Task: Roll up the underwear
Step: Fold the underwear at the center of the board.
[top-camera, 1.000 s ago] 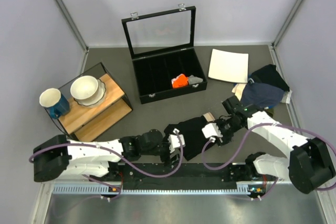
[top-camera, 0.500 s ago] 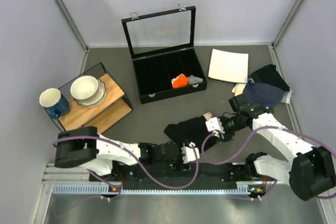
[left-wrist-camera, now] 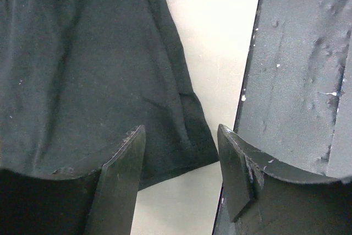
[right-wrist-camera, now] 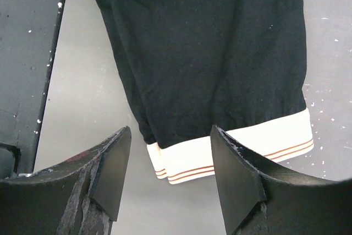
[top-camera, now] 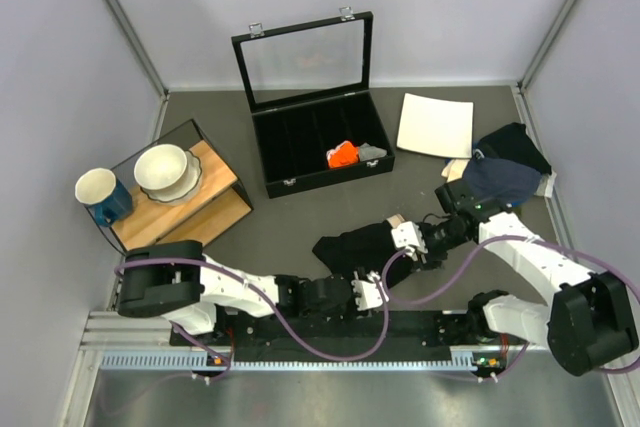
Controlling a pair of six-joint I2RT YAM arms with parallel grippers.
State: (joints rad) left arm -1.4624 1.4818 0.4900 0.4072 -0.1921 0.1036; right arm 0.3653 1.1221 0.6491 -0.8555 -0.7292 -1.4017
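The black underwear [top-camera: 358, 245] lies flat on the table near its front edge, its pale waistband [top-camera: 396, 220] at the right end. My left gripper [top-camera: 374, 290] is open just in front of its near edge; the left wrist view shows a black fabric corner [left-wrist-camera: 99, 81] between the fingers [left-wrist-camera: 118, 182]. My right gripper [top-camera: 408, 244] is open at the waistband end; the right wrist view shows the cream waistband [right-wrist-camera: 231, 149] with thin red stripes just beyond the fingertips [right-wrist-camera: 113, 171]. Neither gripper holds anything.
An open black case [top-camera: 320, 147] with a small orange roll [top-camera: 343, 154] stands behind. A white plate [top-camera: 435, 125] and a navy garment [top-camera: 505, 172] lie at the right. A wooden rack [top-camera: 185, 207] with a bowl and a mug [top-camera: 100, 194] is at the left.
My left gripper moved right along the front edge to below the underwear. My right gripper stayed at the waistband end. The underwear looks unchanged.
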